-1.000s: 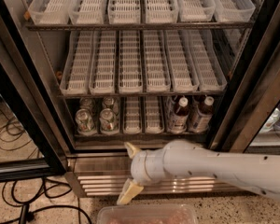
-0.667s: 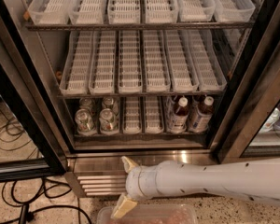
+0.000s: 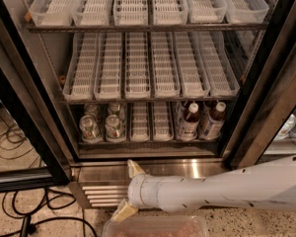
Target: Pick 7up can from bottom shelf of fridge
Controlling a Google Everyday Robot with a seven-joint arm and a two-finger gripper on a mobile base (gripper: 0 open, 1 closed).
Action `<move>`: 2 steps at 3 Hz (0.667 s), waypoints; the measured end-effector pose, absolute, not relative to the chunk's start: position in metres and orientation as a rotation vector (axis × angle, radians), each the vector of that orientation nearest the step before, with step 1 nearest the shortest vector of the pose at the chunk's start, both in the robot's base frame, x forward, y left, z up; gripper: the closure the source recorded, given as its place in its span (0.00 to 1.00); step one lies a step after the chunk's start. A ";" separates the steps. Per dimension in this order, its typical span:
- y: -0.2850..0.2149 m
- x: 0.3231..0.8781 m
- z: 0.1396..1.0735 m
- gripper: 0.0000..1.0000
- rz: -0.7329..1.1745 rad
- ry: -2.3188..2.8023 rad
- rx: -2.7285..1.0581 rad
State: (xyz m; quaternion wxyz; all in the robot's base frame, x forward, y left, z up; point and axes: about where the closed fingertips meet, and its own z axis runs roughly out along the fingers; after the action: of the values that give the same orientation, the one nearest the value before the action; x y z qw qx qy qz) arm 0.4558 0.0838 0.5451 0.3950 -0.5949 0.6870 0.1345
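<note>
The fridge (image 3: pixel 19 107) stands open in front of me. On its bottom shelf (image 3: pixel 148 143), two green 7up cans with silver tops stand at the front left (image 3: pixel 90 127) (image 3: pixel 114 126), and more cans stand behind them. My gripper (image 3: pixel 123 189) is below the shelf, in front of the steel base grille (image 3: pixel 101 194). It is open and empty, with one tan fingertip (image 3: pixel 133 167) pointing up and the other (image 3: pixel 122 212) down. It sits lower than the cans and slightly to their right. My white arm (image 3: pixel 222 189) reaches in from the right.
Two white-capped bottles (image 3: pixel 189 121) (image 3: pixel 212 120) stand at the right of the bottom shelf. The two upper racks (image 3: pixel 148 68) hold bare white lanes. A translucent container (image 3: pixel 155 227) lies at the bottom edge. Black cables (image 3: pixel 19 216) trail on the floor at left. The black door frame (image 3: pixel 266 98) stands at right.
My gripper and arm have dropped from in front of the fridge's lower sill to the base grille and shifted slightly left. The fingers stay spread. The cans have not moved.
</note>
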 end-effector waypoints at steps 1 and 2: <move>0.084 0.456 0.545 0.00 0.341 1.742 -1.508; 0.086 0.457 0.543 0.00 0.344 1.737 -1.473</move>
State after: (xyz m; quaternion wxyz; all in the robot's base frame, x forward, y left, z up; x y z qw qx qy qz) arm 0.4574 0.0856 0.5431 0.4070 -0.5843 0.6887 0.1365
